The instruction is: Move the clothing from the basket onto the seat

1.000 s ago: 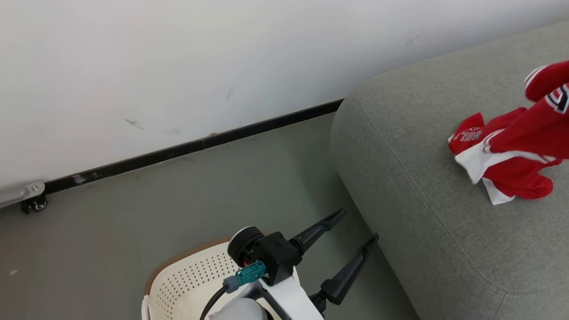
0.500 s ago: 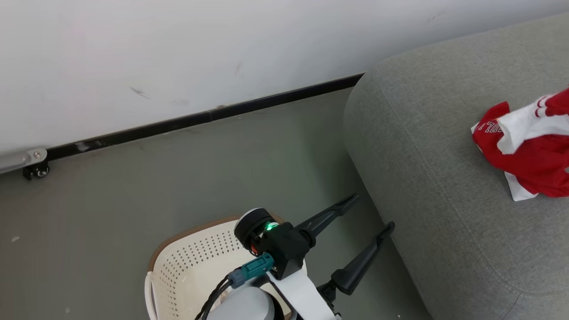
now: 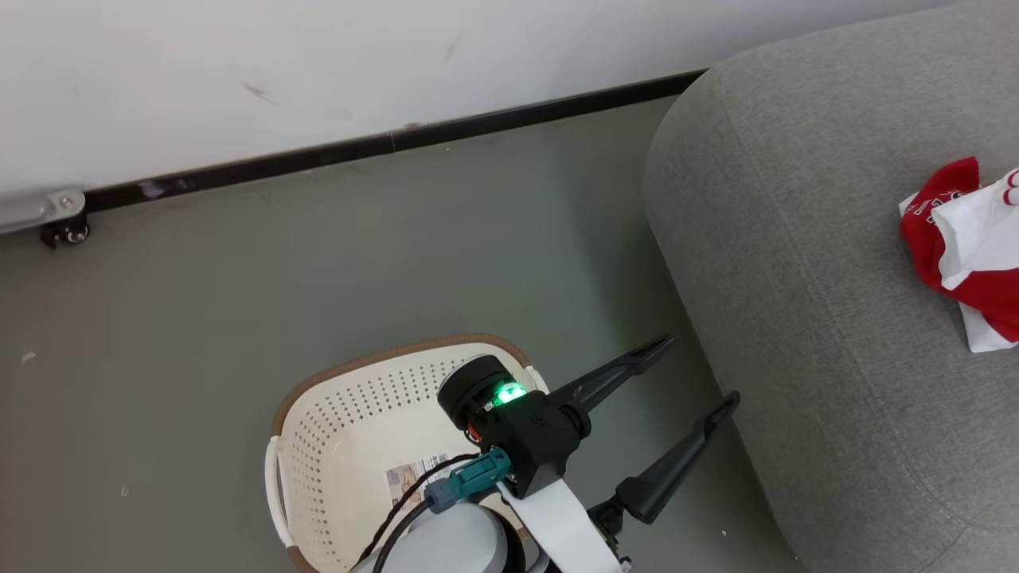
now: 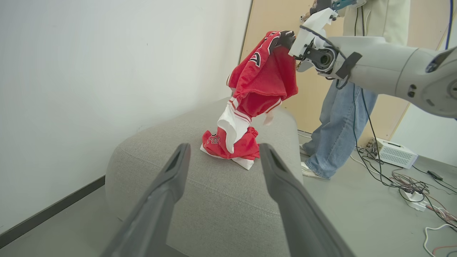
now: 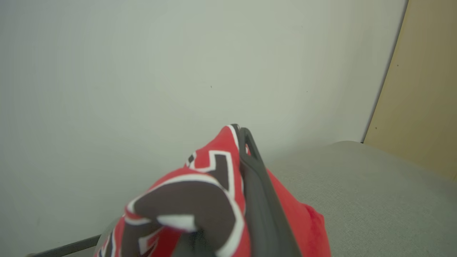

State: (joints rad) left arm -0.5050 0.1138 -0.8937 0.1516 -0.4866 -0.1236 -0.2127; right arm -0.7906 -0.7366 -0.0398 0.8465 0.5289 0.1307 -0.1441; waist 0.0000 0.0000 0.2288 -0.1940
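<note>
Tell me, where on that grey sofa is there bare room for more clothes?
The grey sofa is bare from its rounded left edge to the red clothing, and in front of that pile. It is crowded at the pile, where the right gripper dangles a garment.

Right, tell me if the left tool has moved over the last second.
Yes. The left tool has drawn back toward the robot: its wrist sat over the far rim of the basket, and is now inside it. The camera shifted too.
</note>
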